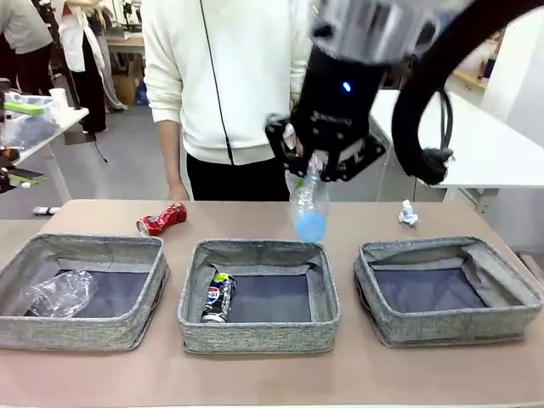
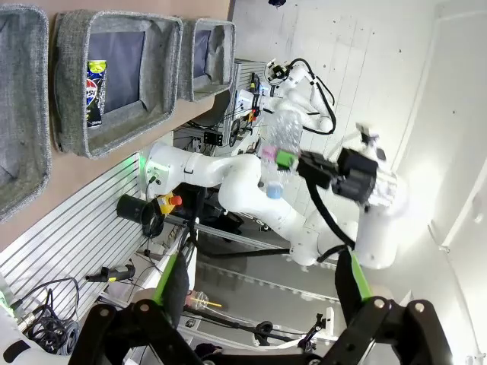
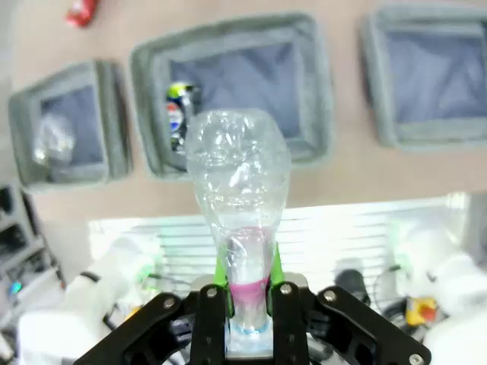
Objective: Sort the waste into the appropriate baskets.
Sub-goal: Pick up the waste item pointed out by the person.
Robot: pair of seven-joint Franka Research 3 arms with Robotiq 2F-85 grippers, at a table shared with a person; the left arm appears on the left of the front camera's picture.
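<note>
The table (image 1: 272, 378) is a plain tan top with 3 grey fabric baskets in a row on my side: left basket (image 1: 81, 248), middle basket (image 1: 255, 336), right basket (image 1: 450, 327). Some crumpled clear plastic lies in the left basket. A dark can (image 1: 218, 297) lies along the left wall of the middle basket.

On the bare top behind the baskets there's a crushed red can (image 1: 161, 219) over toward the left and a paper wad (image 1: 409, 212) behind the right basket. A person in a white top (image 1: 221, 76) stands at the far edge. The room has a grey floor, a white table (image 1: 493, 144) off to the right and a cluttered one (image 1: 34, 119) on the left.

My right pincer (image 1: 313, 166) is up in the air and clamped on the bottle (image 1: 308, 200). In the wrist view the fingers (image 3: 285, 319) squeeze its neck at the pink ring, just above the blue cap (image 3: 247, 331). The clear body sticks out past them and lines up with the middle basket below. From the front, the blue end points toward me and hangs level with that basket's far rim.

My left pincer (image 2: 262, 304) is spread wide, with the green pads (image 2: 169, 277) well apart and nothing between them. It looks sideways across the room at my other arm.
</note>
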